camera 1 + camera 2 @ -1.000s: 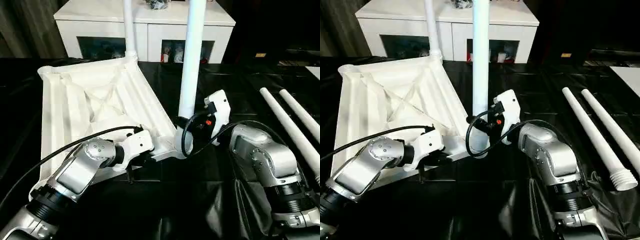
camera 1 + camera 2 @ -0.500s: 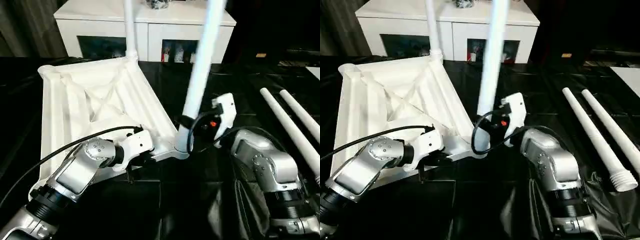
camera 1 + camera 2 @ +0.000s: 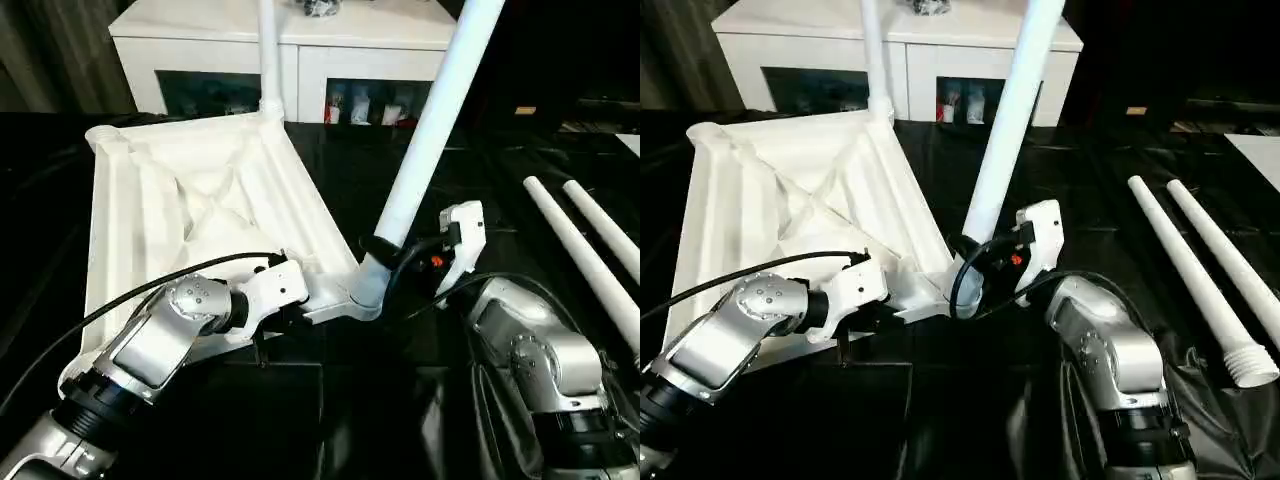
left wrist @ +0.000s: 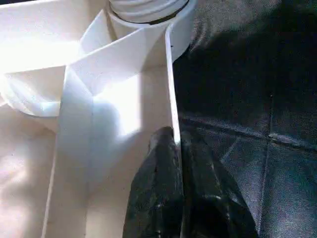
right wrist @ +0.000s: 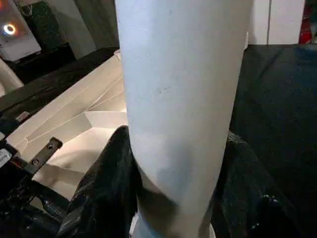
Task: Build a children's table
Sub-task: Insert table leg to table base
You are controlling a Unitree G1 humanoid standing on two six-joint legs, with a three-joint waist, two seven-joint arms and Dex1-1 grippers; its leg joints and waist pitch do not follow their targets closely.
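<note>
Right claw [image 3: 975, 268] clasps the tilted leg [image 3: 1008, 130] just above its socket: grip this stiff, light, slippery tube low. Left claw [image 4: 177, 148], shut, pinches the tabletop [image 3: 170, 200] rim.

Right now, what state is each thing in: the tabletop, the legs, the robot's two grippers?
tabletop: upside down on the black surface, ribs facing up.
far leg: upright in its corner socket.
near leg: foot at the near corner socket, leaning to the right.
two spare legs: lying loose, side by side.
left gripper: shut on the tabletop's rim.
right gripper: closed around the near leg.
</note>
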